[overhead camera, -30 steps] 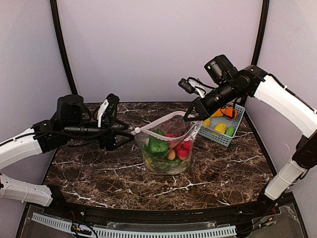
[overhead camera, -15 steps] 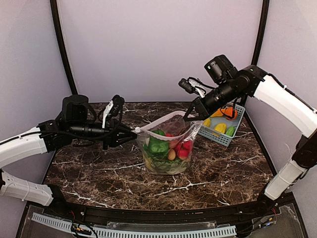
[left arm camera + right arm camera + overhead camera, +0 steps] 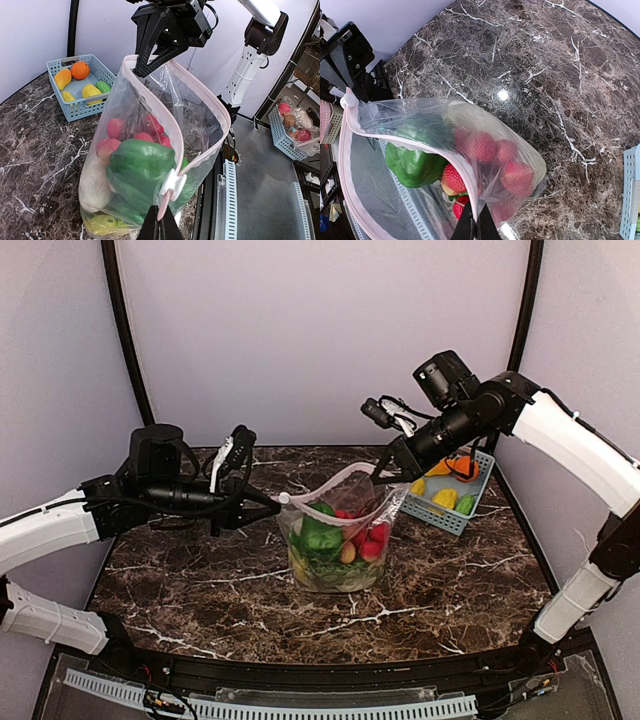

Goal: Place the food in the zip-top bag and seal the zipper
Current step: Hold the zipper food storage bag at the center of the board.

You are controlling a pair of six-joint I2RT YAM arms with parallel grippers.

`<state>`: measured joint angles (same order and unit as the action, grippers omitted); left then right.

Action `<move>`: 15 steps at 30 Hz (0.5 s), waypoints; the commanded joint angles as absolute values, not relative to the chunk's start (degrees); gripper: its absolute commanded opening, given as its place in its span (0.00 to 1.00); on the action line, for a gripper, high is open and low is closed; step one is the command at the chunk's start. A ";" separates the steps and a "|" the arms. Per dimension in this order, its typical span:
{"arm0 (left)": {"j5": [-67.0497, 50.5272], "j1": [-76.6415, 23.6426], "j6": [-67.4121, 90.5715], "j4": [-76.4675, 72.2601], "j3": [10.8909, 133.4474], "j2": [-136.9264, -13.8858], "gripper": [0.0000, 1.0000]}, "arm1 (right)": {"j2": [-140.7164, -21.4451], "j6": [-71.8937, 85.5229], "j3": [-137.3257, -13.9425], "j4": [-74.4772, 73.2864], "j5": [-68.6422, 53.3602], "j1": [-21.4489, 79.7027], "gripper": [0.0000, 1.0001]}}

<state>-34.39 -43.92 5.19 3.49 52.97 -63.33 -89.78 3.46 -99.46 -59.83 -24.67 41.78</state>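
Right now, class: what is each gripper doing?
Left gripper: jaws shut on the zipper end.
Right gripper: jaws shut on the zip-top bag rim opposite.

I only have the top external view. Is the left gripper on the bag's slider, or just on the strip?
Observer: The left wrist view shows the left gripper shut on the pink end of the zipper, just below the white slider.
Operator: Is the mouth sealed anywhere?
Observer: No. The zipper's two sides stand apart in a wide loop from slider to far end.
Operator: What is the right gripper holding?
Observer: The right wrist view shows the right gripper shut on the far corner of the zip-top bag, with red fruits right behind the film.
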 commanded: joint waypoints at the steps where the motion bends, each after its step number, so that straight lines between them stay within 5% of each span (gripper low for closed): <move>1: -36.92 -43.77 5.12 4.05 55.77 -63.85 0.01 | -89.94 3.25 -100.54 -58.78 -25.40 41.30 0.11; 7: -31.94 -43.84 5.41 7.23 58.20 -64.51 0.01 | -89.68 0.57 -103.53 -58.25 -24.47 41.79 0.56; 11: -33.10 -43.76 4.14 9.90 60.71 -66.31 0.01 | -89.02 -2.30 -106.41 -55.69 -20.24 44.41 0.70; 15: -34.27 -43.73 1.93 11.55 62.25 -67.48 0.01 | -88.25 -4.61 -105.99 -50.46 -19.87 45.70 0.72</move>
